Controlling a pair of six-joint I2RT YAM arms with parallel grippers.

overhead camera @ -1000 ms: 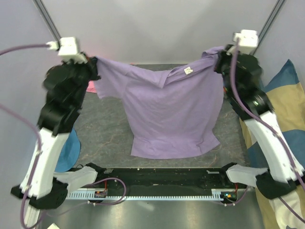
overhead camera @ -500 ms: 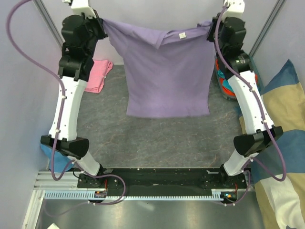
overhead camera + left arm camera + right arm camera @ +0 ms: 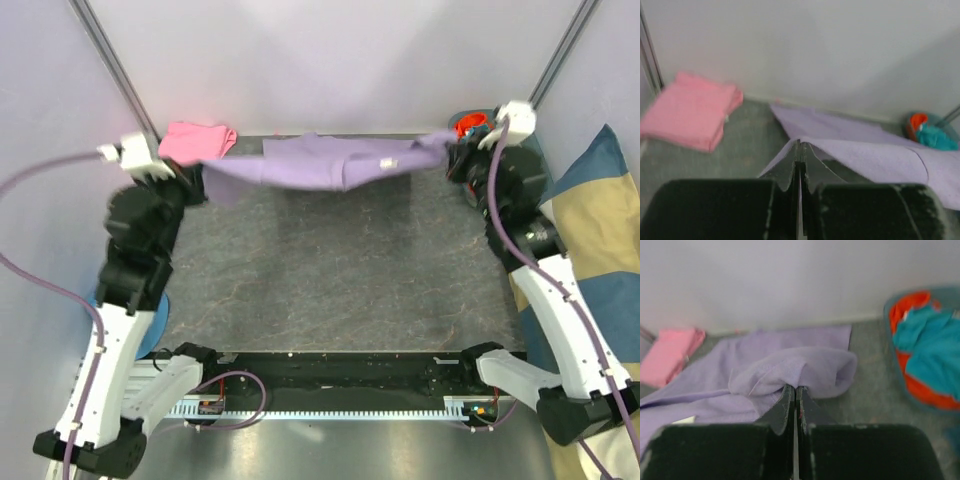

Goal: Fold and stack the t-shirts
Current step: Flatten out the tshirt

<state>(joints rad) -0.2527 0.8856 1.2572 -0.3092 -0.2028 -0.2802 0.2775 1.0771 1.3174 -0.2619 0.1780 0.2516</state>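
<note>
The left gripper point(image 3: 800, 150) is pinched tight on one corner of the lavender t-shirt point(image 3: 320, 165), and the right gripper point(image 3: 794, 390) is clamped on the opposite corner. The shirt spans between them, high above the grey mottled table point(image 3: 330, 280), close under the white back wall point(image 3: 330, 60). The folded pink t-shirt point(image 3: 195, 138) lies in the far left corner. A round container point(image 3: 925, 340) of orange and teal cloth sits far right. A striped cushion point(image 3: 600, 210) leans beyond the table's right side.

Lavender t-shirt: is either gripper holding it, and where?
Both hold the lavender t-shirt: left gripper shut on its left end, right gripper on its right end, cloth stretched between them.
</note>
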